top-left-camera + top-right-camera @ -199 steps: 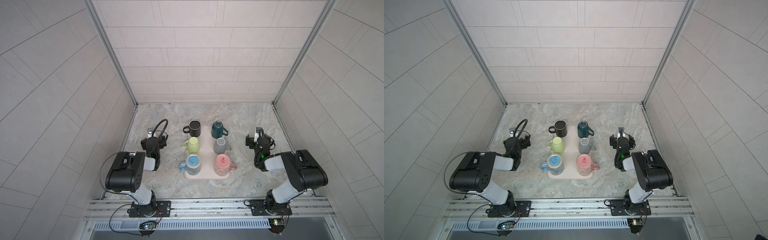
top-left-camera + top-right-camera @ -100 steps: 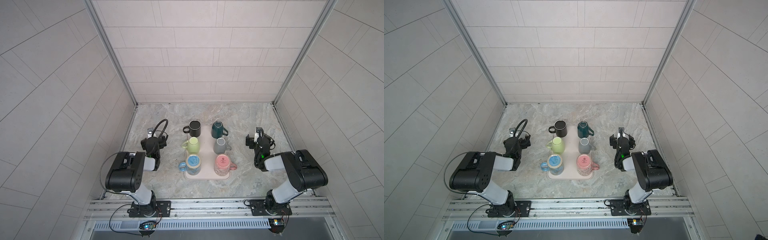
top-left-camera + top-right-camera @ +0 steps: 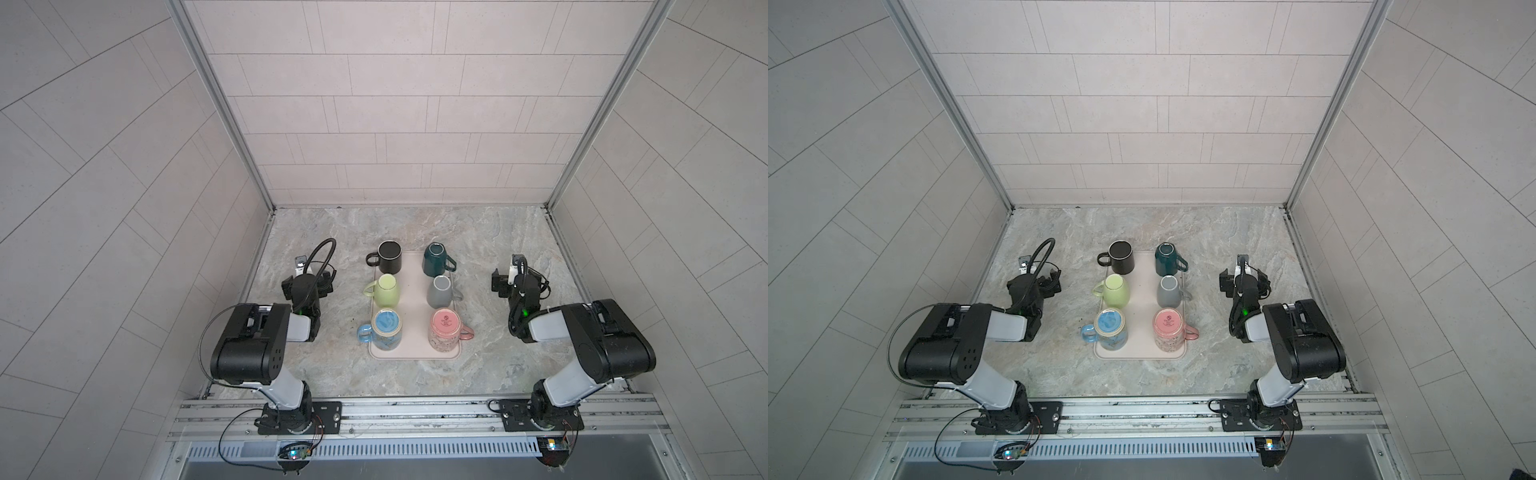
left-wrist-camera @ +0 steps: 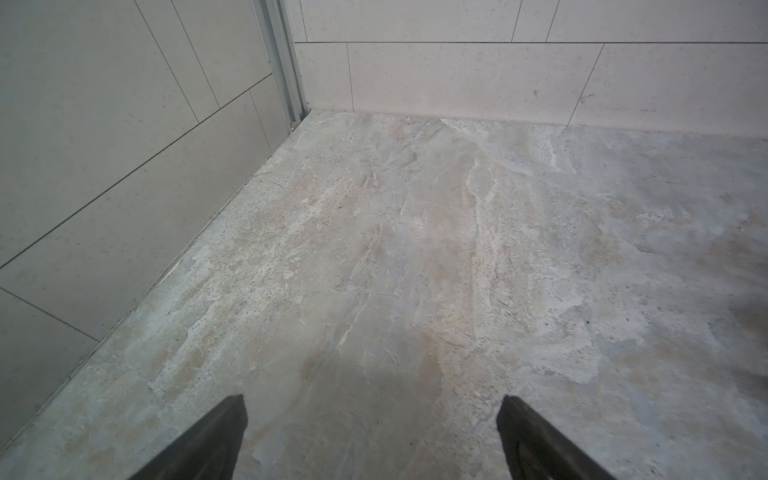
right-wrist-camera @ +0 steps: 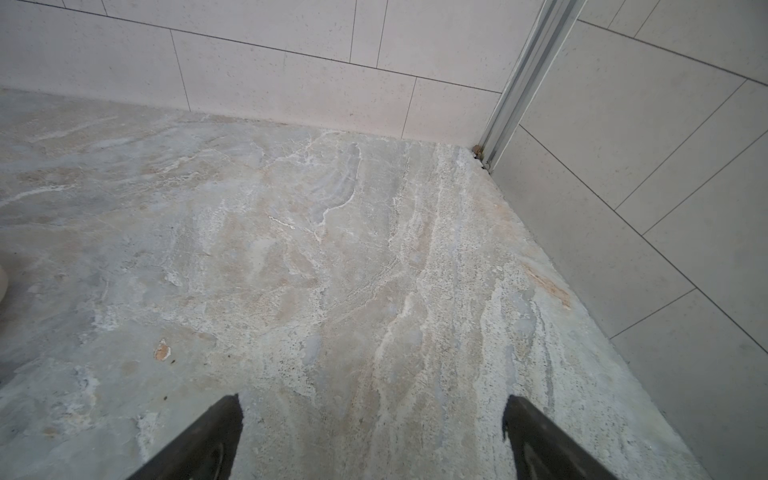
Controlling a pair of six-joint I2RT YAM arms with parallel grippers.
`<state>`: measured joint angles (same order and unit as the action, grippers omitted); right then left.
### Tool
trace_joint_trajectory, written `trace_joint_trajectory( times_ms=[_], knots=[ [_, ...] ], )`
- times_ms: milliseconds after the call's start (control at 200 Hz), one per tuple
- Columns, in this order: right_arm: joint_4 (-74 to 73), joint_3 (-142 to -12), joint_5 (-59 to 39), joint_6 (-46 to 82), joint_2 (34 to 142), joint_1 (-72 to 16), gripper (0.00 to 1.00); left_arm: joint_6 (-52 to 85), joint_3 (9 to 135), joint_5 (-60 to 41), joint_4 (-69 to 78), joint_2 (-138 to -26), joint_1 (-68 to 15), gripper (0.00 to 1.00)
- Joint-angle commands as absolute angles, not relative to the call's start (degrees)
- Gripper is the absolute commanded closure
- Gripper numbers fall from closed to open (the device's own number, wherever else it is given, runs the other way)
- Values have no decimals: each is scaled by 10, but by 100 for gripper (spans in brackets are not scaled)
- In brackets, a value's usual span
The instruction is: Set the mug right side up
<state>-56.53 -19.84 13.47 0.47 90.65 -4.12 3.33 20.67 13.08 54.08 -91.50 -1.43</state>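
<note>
Several mugs stand in two rows on a pale pink tray (image 3: 413, 299) (image 3: 1142, 299) in both top views. The pink mug (image 3: 444, 330) (image 3: 1169, 328) at the front right shows a stamped base facing up. Next to it is a blue mug (image 3: 386, 329); behind them are a green mug (image 3: 384, 290), a grey mug (image 3: 440, 289), a black mug (image 3: 389, 256) and a teal mug (image 3: 435, 259). My left gripper (image 3: 309, 279) (image 4: 374, 415) is open and empty over bare table, left of the tray. My right gripper (image 3: 517, 282) (image 5: 372, 415) is open and empty, right of the tray.
Tiled walls close the marble table (image 3: 415, 374) on the left, right and back. Both arms are folded low near the front rail (image 3: 415, 411). A sliver of the tray (image 5: 2, 282) shows at the edge of the right wrist view.
</note>
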Motion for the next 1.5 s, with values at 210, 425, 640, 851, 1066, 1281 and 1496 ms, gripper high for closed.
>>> trace_joint_trajectory(
  times_ms=[210,425,640,851,1066,1281,1496],
  knots=[
    [-570,-203,139,7,906,-40,1,29,216,130,546,-907,-17,0],
    [-571,-202,139,6,905,-40,0,26,216,118,547,-906,-16,0],
    [-288,-293,162,-8,727,-53,5,30,233,135,404,-761,-16,0],
    [83,-487,89,79,616,-53,6,116,306,102,209,-604,-17,0],
    [341,-643,-118,220,676,-54,12,179,454,1,-10,-593,-16,0],
    [505,-781,-251,238,843,-54,22,216,548,-165,-125,-643,-16,0],
    [585,-895,-405,314,995,-46,23,266,511,-246,-113,-627,-18,0]
  ],
)
